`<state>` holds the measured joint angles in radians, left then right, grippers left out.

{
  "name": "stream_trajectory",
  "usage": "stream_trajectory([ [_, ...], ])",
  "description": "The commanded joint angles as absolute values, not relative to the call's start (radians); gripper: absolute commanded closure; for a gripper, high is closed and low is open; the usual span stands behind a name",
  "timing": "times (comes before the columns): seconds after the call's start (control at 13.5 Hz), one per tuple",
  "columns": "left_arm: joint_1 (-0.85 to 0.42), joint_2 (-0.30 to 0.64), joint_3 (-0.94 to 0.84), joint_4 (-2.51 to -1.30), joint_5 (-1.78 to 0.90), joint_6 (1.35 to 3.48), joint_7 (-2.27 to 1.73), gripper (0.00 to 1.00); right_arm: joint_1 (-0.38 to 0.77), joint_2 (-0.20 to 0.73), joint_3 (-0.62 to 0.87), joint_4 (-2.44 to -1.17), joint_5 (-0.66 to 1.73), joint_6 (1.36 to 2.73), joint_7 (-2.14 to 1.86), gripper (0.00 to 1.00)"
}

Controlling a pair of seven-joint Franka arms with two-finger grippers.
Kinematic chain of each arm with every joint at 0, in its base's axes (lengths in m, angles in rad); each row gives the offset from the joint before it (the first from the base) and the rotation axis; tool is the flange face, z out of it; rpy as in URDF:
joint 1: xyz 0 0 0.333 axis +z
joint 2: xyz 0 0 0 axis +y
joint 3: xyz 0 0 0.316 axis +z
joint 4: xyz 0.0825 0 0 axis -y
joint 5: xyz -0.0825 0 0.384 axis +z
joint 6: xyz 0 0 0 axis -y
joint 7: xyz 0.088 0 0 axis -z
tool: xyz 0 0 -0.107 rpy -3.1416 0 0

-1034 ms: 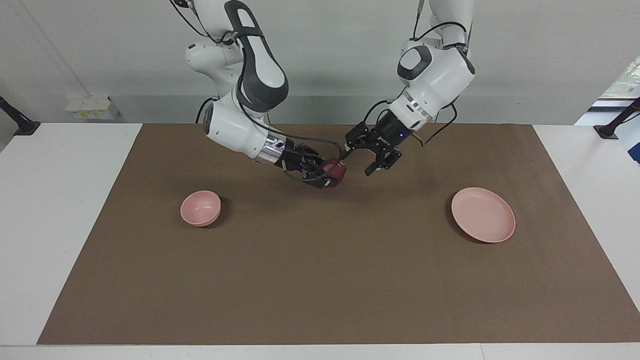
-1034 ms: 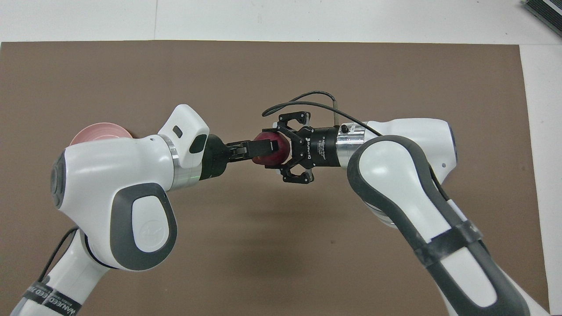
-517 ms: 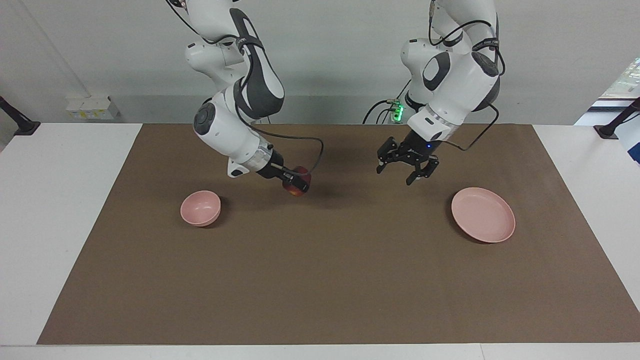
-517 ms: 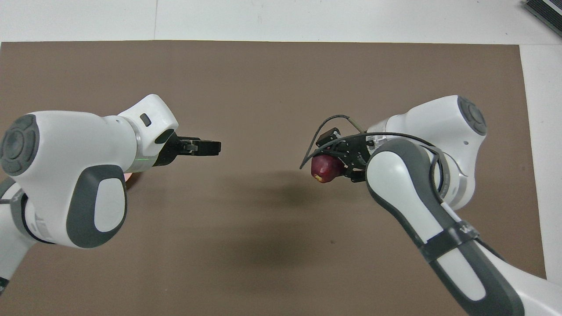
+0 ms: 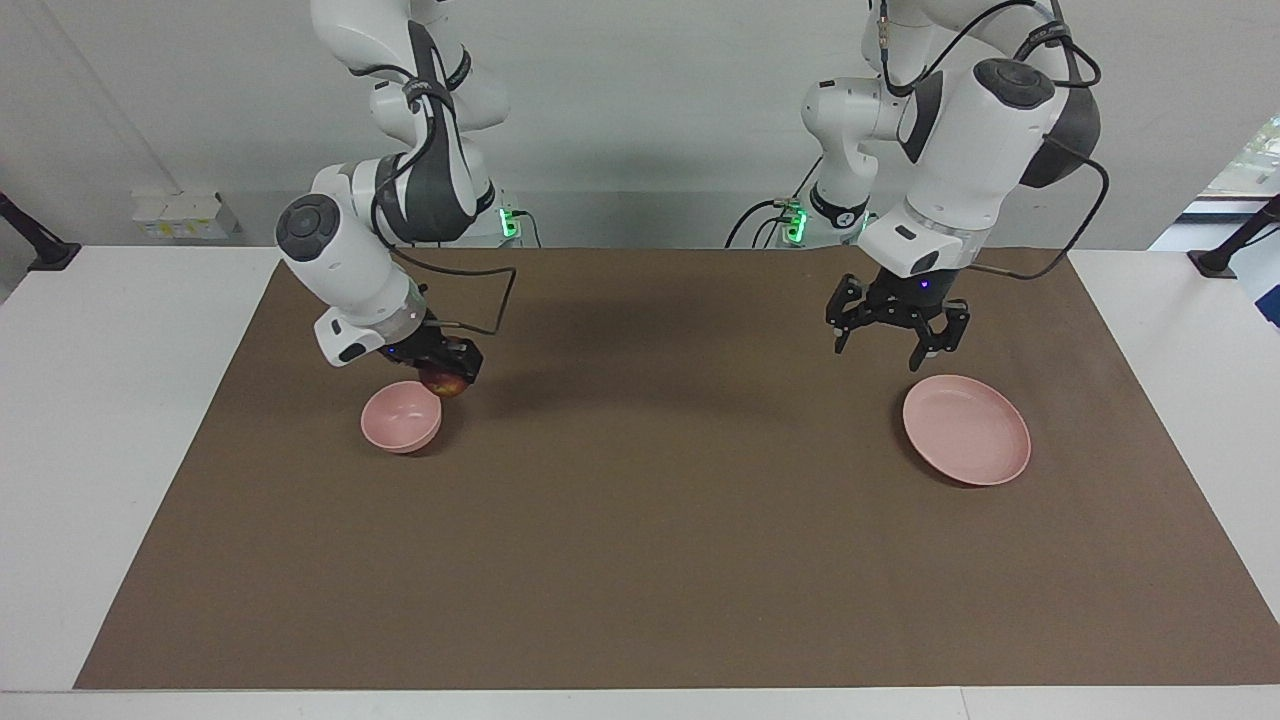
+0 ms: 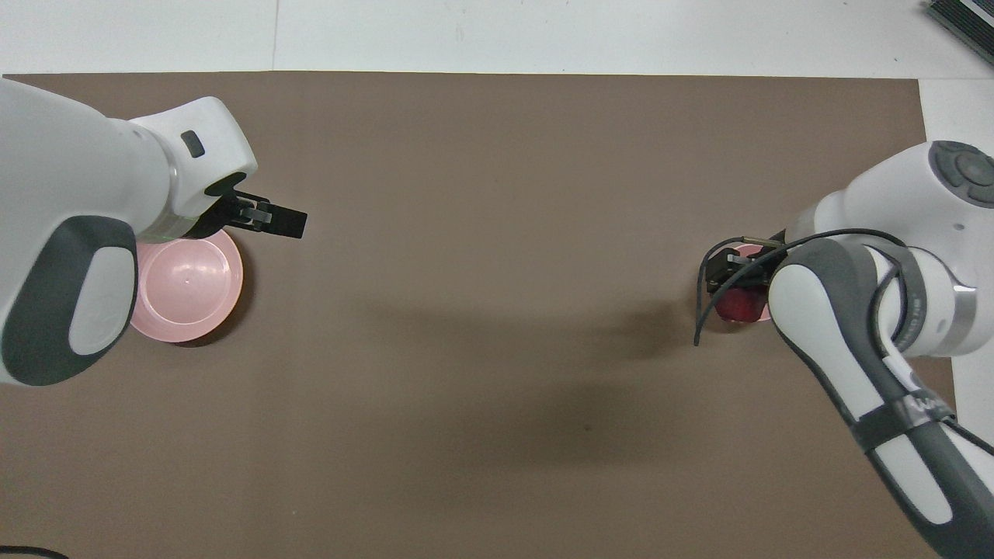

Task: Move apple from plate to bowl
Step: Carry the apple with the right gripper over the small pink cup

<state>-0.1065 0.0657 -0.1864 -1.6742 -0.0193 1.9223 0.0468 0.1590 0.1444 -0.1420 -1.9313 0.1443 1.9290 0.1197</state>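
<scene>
Half a second ago the right gripper (image 5: 449,374) carried the apple (image 5: 443,382) over the bare mat between the two dishes; it has since swung toward the right arm's end of the table and now holds the apple, fingers closed on it, just above the rim of the bowl (image 5: 400,417), at the edge nearer the robots. In the overhead view the apple (image 6: 738,306) shows against the bowl (image 6: 752,251), which the arm mostly covers. The bowl has not moved and nothing lies in it.

The brown mat (image 5: 640,560) between bowl and plate is open, as is the wide strip along the edge farthest from the robots. The bowl sits well inside the mat's border at the right arm's end.

The left gripper (image 5: 893,347) has drawn back toward its own end of the table and now hangs with fingers spread, holding nothing, over the mat just by the plate (image 5: 966,430), at the plate's side toward the bowl. The plate lies bare, unmoved, well inside the mat's edge
</scene>
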Motion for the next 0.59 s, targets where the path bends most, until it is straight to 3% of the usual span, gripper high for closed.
stream_trajectory([
  [0.0, -0.075, 0.071, -0.189, -1.547, 0.006, 1.736, 0.054, 0.00, 0.083, 0.114, -0.130, -1.976, 0.092, 1.959, 0.052, 1.00],
  [0.52, 0.015, 0.028, -0.130, -1.447, 0.011, 1.453, 0.055, 0.00, 0.055, 0.199, -0.129, -1.986, 0.091, 2.065, 0.029, 0.99],
])
